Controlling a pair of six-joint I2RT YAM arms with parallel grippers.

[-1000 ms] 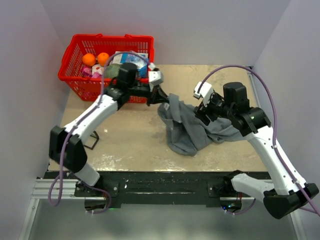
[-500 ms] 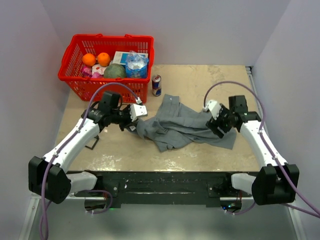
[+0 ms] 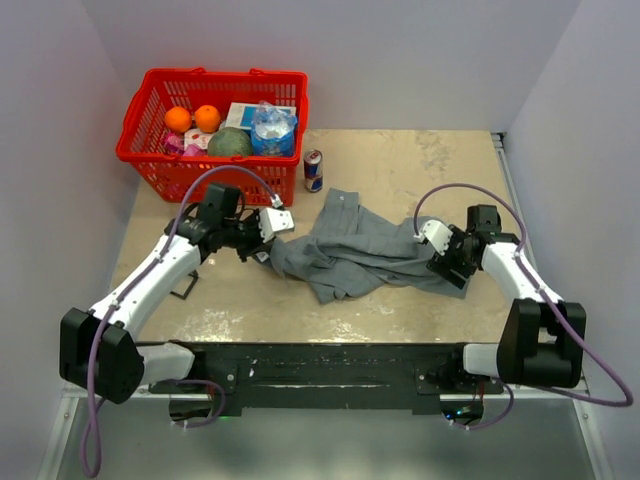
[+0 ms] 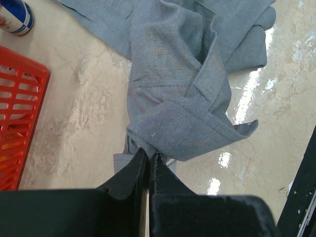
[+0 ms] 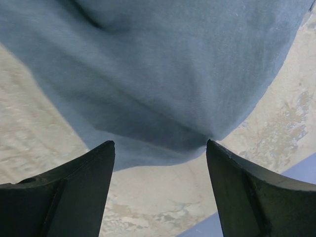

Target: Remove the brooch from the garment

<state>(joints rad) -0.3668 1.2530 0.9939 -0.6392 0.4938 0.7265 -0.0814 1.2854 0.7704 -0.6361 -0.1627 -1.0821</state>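
Note:
The grey shirt (image 3: 365, 250) lies crumpled and spread in the middle of the table. My left gripper (image 3: 268, 254) is shut on the shirt's left edge, pinching a fold of cloth (image 4: 170, 98) between its black fingers (image 4: 129, 174). My right gripper (image 3: 447, 270) is open and empty at the shirt's right edge, low over the table. In the right wrist view the grey cloth's edge reaches in between the spread fingertips. The reddish-pink brooch is hidden in every view.
A red basket (image 3: 165, 165) holding oranges, a melon and packets stands at the back left; its corner shows in the left wrist view (image 4: 19, 123). A drink can (image 3: 313, 171) stands next to it, also in the left wrist view (image 4: 15, 17). A small black stand (image 3: 185, 285) sits by the left arm.
Both arms came down from a raised hold and the shirt now lies spread on the table. In the last half second my right gripper slid further right along the shirt's edge.

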